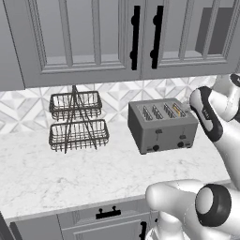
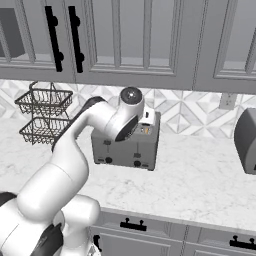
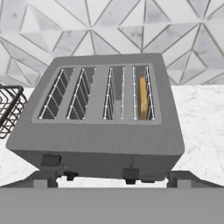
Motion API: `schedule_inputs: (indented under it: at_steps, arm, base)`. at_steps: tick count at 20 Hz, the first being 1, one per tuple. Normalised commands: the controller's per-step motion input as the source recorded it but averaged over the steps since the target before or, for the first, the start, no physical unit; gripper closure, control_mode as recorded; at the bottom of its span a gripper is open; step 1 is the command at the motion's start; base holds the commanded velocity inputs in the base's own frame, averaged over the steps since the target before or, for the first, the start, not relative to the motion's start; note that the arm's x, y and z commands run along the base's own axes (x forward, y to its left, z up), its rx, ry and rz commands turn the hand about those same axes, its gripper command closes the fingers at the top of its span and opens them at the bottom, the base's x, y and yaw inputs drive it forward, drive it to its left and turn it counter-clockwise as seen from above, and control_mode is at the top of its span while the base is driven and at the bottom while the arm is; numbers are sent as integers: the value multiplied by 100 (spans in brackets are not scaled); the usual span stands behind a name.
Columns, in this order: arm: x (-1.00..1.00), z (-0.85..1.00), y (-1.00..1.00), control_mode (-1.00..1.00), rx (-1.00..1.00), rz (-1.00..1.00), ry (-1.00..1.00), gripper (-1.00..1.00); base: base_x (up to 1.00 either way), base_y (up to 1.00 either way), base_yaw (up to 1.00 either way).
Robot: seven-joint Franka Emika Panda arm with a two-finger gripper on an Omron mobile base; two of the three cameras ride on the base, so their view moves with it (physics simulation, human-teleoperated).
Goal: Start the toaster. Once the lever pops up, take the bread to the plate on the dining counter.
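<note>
Four toaster (image 3: 98, 116) slots from hand view, bread (image 3: 142, 98) in rightmost; claw (image 3: 111, 177) released; marble counter (image 1: 56, 173), wire basket rack (image 1: 75, 121) left.

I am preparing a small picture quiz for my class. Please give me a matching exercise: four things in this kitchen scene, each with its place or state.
Things:
1. bread
2. wire basket rack
3. toaster
4. gripper

Places or states:
A. left of the toaster, two tiers
B. open, in front of the toaster
C. in the rightmost slot
D. on the marble counter, below the cabinets

Pairs: 1-C, 2-A, 3-D, 4-B
</note>
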Motion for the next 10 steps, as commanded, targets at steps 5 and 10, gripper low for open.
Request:
schedule_inputs:
  at_steps: [5,10]
  arm:
    - [42,-5,0,-100,0,0,-15,-100]
    - [26,-5,-22,-100,1,0,-4,-100]
  base:
    - [0,0,0]
    - [0,0,0]
